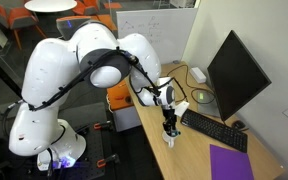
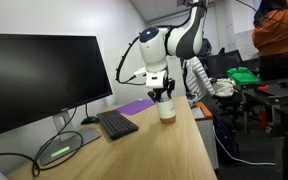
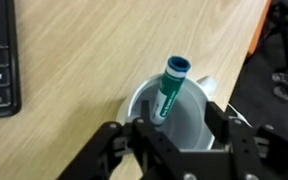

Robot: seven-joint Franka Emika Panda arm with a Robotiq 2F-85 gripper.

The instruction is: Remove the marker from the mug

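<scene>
**Marker in mug, grasp not yet made**

Marker leans inside the white mug near the desk edge, its top above the rim. Gripper hovers just above, jaws apart either side. Next, I reckon: close on the shaft, lift straight up.
</scene>
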